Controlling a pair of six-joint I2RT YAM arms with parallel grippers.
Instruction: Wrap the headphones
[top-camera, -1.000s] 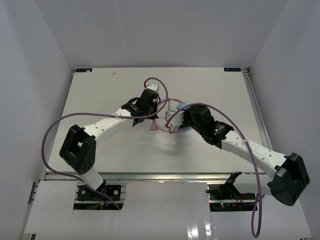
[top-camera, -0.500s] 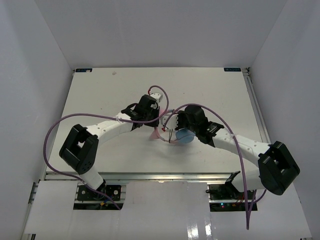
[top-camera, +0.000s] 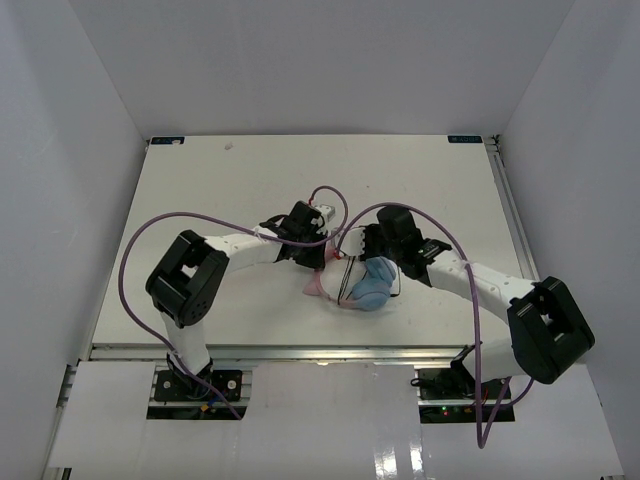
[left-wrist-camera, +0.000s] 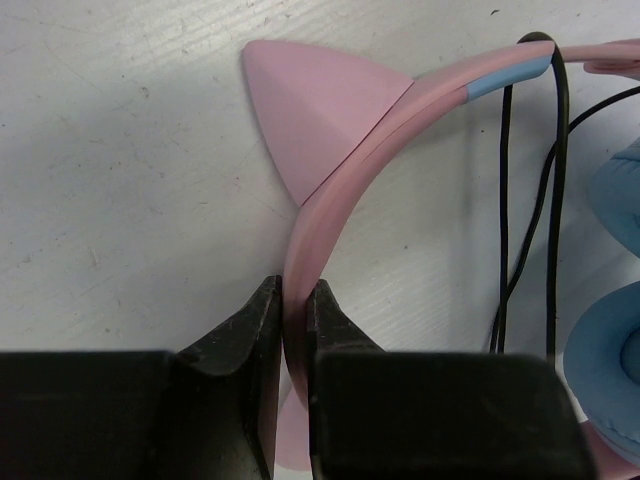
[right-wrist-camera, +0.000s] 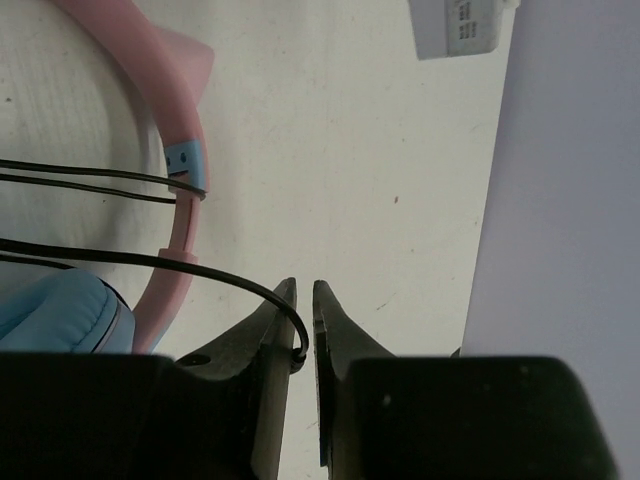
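Headphones (top-camera: 362, 285) lay mid-frame on the table (top-camera: 200, 200), left claw (left-wrist-camera: 296, 300) clamped on the pink headband (left-wrist-camera: 340, 170), right claw (right-wrist-camera: 304, 300) narrow around the black cord (right-wrist-camera: 120, 258), grip unclear; a few turns crossed the band, wrapping seemingly partway, tail left.

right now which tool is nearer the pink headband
Left. The left tool is clamped on the pink headband itself; the right tool sits beside it, apart, with the black cord running between its nearly closed jaws.
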